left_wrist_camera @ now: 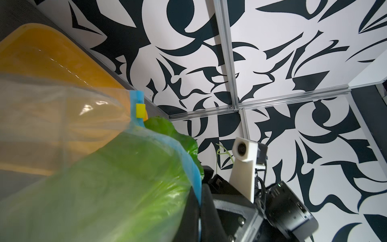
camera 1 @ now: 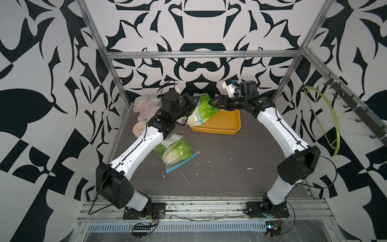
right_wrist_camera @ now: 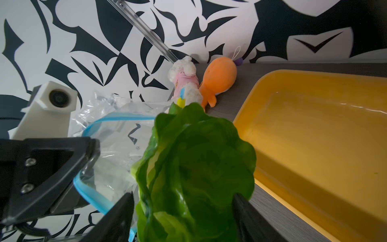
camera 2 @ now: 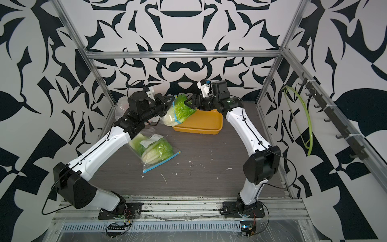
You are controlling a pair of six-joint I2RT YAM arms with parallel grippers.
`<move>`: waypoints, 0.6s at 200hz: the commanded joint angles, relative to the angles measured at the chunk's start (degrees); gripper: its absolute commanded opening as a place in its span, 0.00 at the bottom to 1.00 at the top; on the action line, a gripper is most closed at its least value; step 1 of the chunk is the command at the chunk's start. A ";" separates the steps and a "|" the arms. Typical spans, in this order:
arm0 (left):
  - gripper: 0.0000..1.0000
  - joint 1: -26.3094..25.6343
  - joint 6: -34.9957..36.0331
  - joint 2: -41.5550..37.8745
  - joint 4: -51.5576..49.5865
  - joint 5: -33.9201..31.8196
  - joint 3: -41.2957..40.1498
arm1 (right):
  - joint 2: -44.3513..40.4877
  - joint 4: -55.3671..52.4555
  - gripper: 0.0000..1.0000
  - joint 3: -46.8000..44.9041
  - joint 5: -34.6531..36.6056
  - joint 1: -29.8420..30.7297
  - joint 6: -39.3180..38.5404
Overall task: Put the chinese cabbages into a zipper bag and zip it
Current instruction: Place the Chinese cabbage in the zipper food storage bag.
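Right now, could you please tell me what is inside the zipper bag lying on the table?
Chinese cabbages show through the clear zipper bag; the left arm covers one corner, so their full count is unclear.

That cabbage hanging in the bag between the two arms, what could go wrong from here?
1. The cabbage pokes its leafy top out past the blue zip strip of the zipper bag, so leaves might jam the zip.
2. The left gripper pinches only one edge of the bag, at the corner of the yellow tray, while the jaws of the right gripper stand spread around the leaves. The bag might slip or tip the cabbage out.
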 commanded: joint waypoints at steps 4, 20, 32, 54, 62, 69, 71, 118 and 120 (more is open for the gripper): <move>0.00 0.26 1.82 -1.11 1.05 0.58 2.39 | -0.91 0.06 0.77 2.50 -6.91 0.33 0.00; 0.00 0.23 2.34 -1.20 0.86 0.30 2.51 | -1.07 1.17 0.77 1.45 -8.89 0.76 0.93; 0.00 0.25 2.52 -1.16 0.68 0.20 2.60 | -1.32 1.73 0.76 0.88 -9.94 1.12 1.27; 0.00 0.22 2.63 -1.19 0.75 0.05 2.68 | -1.24 3.75 0.74 -0.15 -12.10 1.82 2.57; 0.00 0.27 2.58 -1.16 0.85 0.02 2.69 | -0.81 3.99 0.71 0.03 -13.25 1.98 3.31; 0.00 0.29 2.65 -1.12 0.81 0.16 2.68 | -0.53 3.83 0.69 0.22 -13.62 2.29 3.30; 0.00 0.29 2.65 -1.12 0.84 0.12 2.75 | -0.42 3.68 0.68 0.27 -13.62 2.45 3.20; 0.00 0.26 2.72 -1.45 0.50 0.73 2.77 | 1.19 -5.00 0.67 4.12 -6.30 4.21 -3.52; 0.00 0.21 2.74 -1.47 0.50 0.79 2.77 | 1.20 -4.77 0.67 4.01 -6.30 4.20 -3.47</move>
